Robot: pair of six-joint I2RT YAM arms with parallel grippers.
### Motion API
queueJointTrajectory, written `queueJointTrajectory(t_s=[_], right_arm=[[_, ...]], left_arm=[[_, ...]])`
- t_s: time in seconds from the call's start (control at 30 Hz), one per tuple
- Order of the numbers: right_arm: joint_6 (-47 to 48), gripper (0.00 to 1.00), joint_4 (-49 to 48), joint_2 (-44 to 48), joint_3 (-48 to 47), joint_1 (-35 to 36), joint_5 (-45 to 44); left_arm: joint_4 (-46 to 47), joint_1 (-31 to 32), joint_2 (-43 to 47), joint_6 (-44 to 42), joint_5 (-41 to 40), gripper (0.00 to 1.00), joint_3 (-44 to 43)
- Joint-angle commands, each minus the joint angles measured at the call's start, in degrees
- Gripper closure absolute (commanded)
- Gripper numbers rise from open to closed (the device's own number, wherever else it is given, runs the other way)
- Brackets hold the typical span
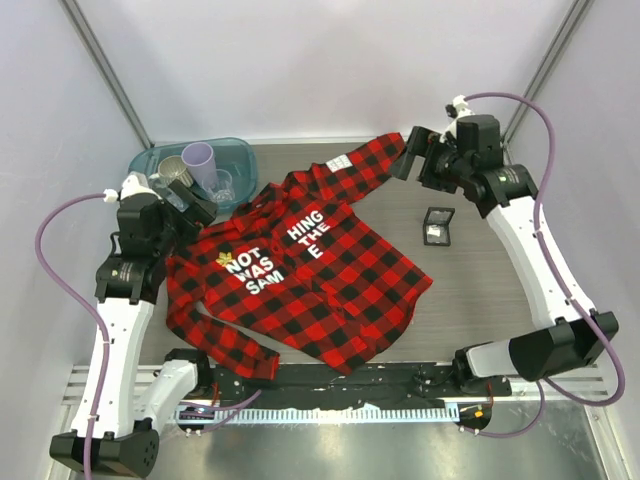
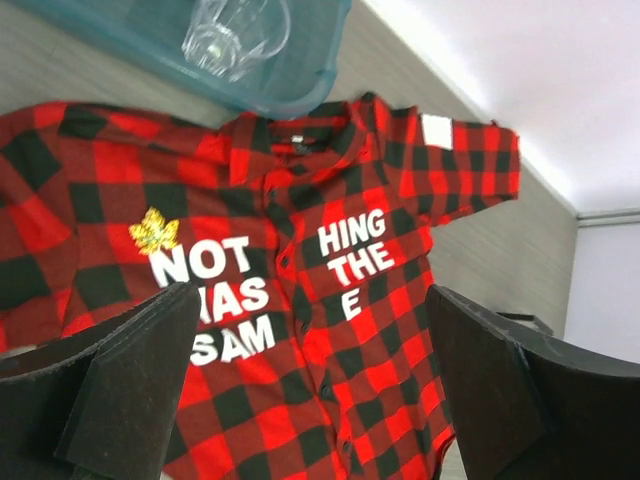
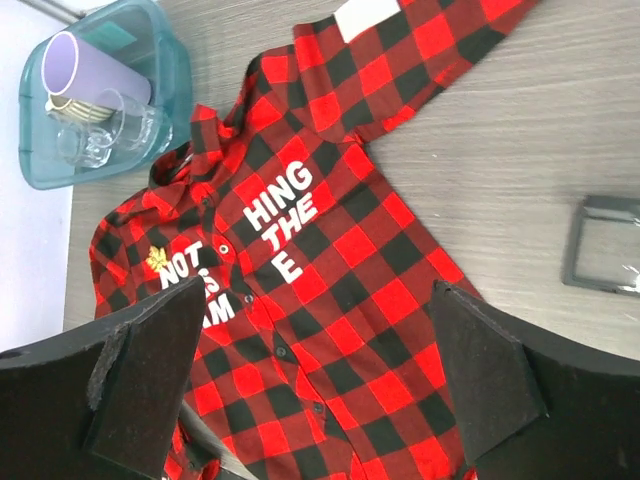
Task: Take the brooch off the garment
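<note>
The red-and-black plaid garment (image 1: 300, 270) lies flat on the table with white lettering. It also shows in the left wrist view (image 2: 330, 340) and the right wrist view (image 3: 340, 270). The tiny gold leaf-shaped brooch (image 1: 224, 260) is pinned just above the word NOT; it also shows in the left wrist view (image 2: 153, 232) and the right wrist view (image 3: 156, 260). My left gripper (image 1: 193, 203) is open and empty, held above the garment's left shoulder. My right gripper (image 1: 408, 152) is open and empty, above the garment's far sleeve near the white label (image 1: 339, 162).
A teal bin (image 1: 238, 160) at the back left holds a purple cup (image 1: 198, 161), a metal cup and a clear glass (image 2: 228, 35). A small black square box (image 1: 437, 226) sits on the table right of the garment.
</note>
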State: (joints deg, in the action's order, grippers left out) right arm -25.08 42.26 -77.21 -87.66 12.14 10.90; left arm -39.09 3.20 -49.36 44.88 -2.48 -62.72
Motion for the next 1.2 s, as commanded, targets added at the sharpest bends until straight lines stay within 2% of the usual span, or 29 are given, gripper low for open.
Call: queueJointTrajectory(t_s=[0.0, 0.1, 0.13, 0.3, 0.4, 0.47, 0.5, 0.57, 0.6, 0.63, 0.67, 0.7, 0.73, 0.77, 0.87, 0.9, 1.0, 1.17], right_arm=[[-2.4, 0.00, -6.1, -4.3, -3.2, 3.2, -0.3], [-9.3, 0.00, -17.1, -7.9, 0.8, 3.4, 9.5], [-10.9, 0.00, -23.6, -8.7, 2.0, 5.3, 11.1], [-17.9, 0.00, -32.3, -20.0, 0.0, 11.4, 9.3], [-17.5, 0.00, -35.1, -25.5, -4.3, 16.8, 7.1], [-14.8, 0.01, -35.1, -31.1, -8.7, 21.1, 5.2], [-14.0, 0.04, -35.4, -33.2, -10.2, 22.3, 4.9], [-12.2, 0.08, -35.9, -38.3, -14.0, 24.7, 4.7], [-11.8, 0.13, -36.0, -39.8, -15.3, 26.4, 4.6], [-11.7, 0.15, -36.5, -41.3, -16.3, 27.2, 4.7], [-11.7, 0.19, -36.7, -44.1, -18.2, 27.8, 4.9], [-11.9, 0.28, -36.7, -45.3, -19.0, 28.7, 5.4], [-12.3, 0.30, -37.2, -46.5, -19.8, 29.8, 6.1], [-12.5, 0.33, -37.8, -48.5, -20.6, 30.6, 6.9], [-13.7, 0.57, -39.4, -51.9, -22.2, 32.9, 9.5], [-13.9, 0.61, -39.5, -52.7, -22.6, 33.5, 10.4], [-14.6, 0.67, -40.1, -55.1, -23.6, 35.3, 12.7], [-14.3, 0.78, -39.8, -57.1, -22.5, 36.3, 13.5]], left_arm=[[-8.3, -0.1, -0.7, 1.8, -1.5, 0.00, -2.1], [-12.0, -0.1, -4.0, 5.3, 0.7, 0.01, -2.4], [-12.1, -0.1, -5.1, 6.0, 1.6, 0.02, -2.1], [-11.9, -0.1, -12.8, 9.0, 3.5, 0.13, -1.9], [-11.2, -0.1, -15.7, 10.8, -2.1, 0.13, -0.9], [-10.7, -0.1, -17.5, 11.1, -6.0, 0.19, 0.1], [-10.0, -0.1, -20.1, 10.4, -7.2, 0.29, 0.1], [-9.3, -0.1, -23.0, 9.3, -9.5, 0.32, -0.4], [-9.2, -0.4, -24.7, 9.0, -9.8, 0.41, -1.1], [-9.0, -0.5, -27.3, 8.7, -9.7, 0.46, -1.4], [-8.7, -0.6, -28.2, 8.5, -9.0, 0.48, -1.6], [-7.3, -0.6, -29.1, 8.3, -8.8, 0.53, -1.4], [-7.0, -0.7, -30.7, 8.0, -8.4, 0.56, -1.2], [-6.9, -1.0, -31.6, 8.4, -8.3, 0.57, -1.2], [-5.1, -1.7, -35.2, 7.9, -6.9, 0.65, -1.3], [-4.7, -2.1, -36.3, 7.3, -5.3, 0.67, -1.6], [-4.3, -2.7, -39.5, 7.1, -4.3, 0.71, -2.5], [-0.5, -2.9, -42.2, 5.7, -2.7, 0.72, -2.7]])
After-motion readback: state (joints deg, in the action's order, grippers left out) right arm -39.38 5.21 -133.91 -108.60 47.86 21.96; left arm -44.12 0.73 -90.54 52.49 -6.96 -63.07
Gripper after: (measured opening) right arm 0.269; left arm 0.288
